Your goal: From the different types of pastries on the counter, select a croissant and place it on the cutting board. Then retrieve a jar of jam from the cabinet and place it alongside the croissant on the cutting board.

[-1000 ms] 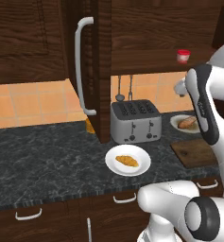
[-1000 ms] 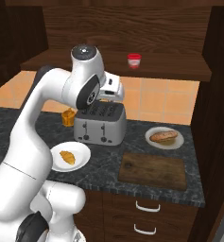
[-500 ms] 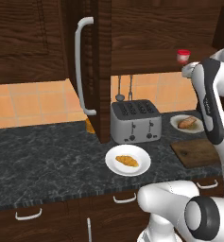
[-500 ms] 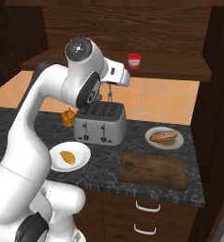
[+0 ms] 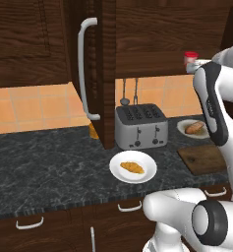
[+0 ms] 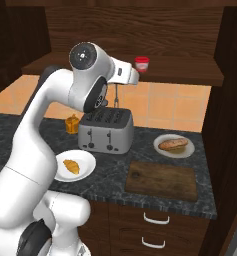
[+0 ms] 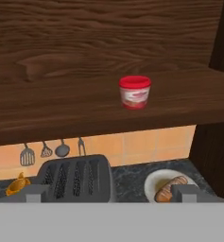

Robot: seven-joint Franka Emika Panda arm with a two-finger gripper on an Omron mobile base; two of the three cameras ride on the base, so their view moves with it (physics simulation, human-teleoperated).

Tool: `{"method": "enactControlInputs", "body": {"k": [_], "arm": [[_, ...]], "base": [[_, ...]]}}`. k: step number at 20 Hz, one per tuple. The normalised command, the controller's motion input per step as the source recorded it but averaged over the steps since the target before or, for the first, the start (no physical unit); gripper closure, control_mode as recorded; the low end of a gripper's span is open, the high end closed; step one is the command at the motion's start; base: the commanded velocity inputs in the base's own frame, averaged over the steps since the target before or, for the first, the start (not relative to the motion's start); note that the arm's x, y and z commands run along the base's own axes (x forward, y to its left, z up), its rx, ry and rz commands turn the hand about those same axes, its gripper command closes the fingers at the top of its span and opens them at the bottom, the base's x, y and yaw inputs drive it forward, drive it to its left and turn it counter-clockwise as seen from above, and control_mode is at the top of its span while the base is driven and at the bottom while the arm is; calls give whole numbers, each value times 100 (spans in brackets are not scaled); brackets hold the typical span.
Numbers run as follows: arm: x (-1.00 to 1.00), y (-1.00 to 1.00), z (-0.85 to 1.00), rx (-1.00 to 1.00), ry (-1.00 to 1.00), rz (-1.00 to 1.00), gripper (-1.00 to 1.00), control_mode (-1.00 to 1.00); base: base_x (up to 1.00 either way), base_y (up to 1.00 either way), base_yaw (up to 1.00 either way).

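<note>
arm [image 6: 35, 150]: you've got glossy white rounded link shells, no cables visible
joints: dark grey bands between links; round dark grey cap with a small pale centre dot on the upper joint [image 6: 83, 55]
base [image 5: 196, 216]: your white bulbous body, big dark grey disc on its side
finger tips [image 7: 34, 193]: two small grey blocks

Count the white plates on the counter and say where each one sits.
2. One plate holding the croissant sits in front of the toaster; the other plate with the longer pastry sits behind the cutting board.
</note>
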Motion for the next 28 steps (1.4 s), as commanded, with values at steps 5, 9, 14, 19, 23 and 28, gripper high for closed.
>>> {"method": "enactControlInputs", "body": {"k": [5, 9, 14, 19, 23, 28], "arm": [[15, -31, 91, 0, 34, 0, -100, -100], [6, -21, 20, 0, 2, 0, -100, -100], [0, -3, -4, 0, -27, 0, -100, -100], [0, 0, -20, 0, -14, 0, -100, -100], [19, -1, -21, 0, -6, -3, -100, -100], [65, 0, -14, -4, 0, -3, -100, -100]], "base": [[0, 0, 0], [0, 0, 0], [0, 0, 0], [0, 0, 0], [0, 0, 0], [0, 0, 0]]}}
